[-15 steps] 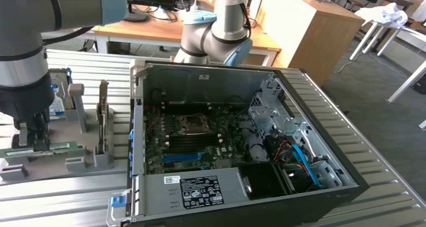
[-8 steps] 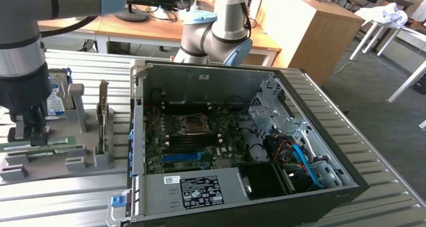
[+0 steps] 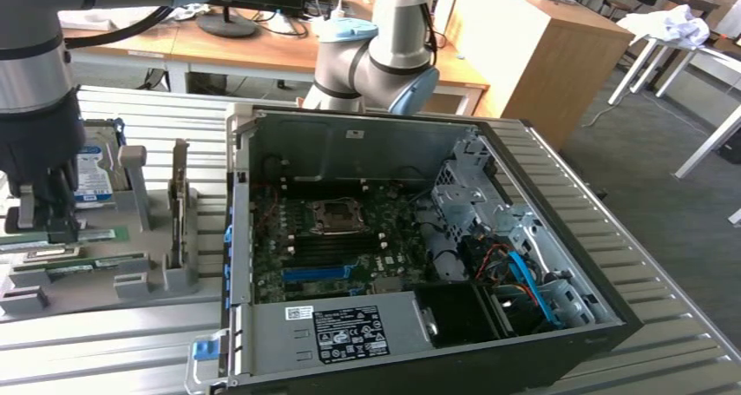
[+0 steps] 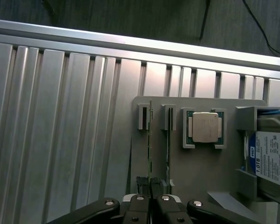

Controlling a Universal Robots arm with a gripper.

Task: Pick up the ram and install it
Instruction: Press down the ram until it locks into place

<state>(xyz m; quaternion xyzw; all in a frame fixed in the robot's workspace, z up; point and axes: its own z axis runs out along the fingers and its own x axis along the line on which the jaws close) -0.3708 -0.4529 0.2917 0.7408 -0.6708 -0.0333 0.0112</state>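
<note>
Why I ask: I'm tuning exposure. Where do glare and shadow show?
Exterior view: the case interior sits in shadow, the table is unevenly lit, with glare on the left. Wrist view: glare runs along the table's rail, the CPU shines, the gripper shut on the ram is dark.
</note>
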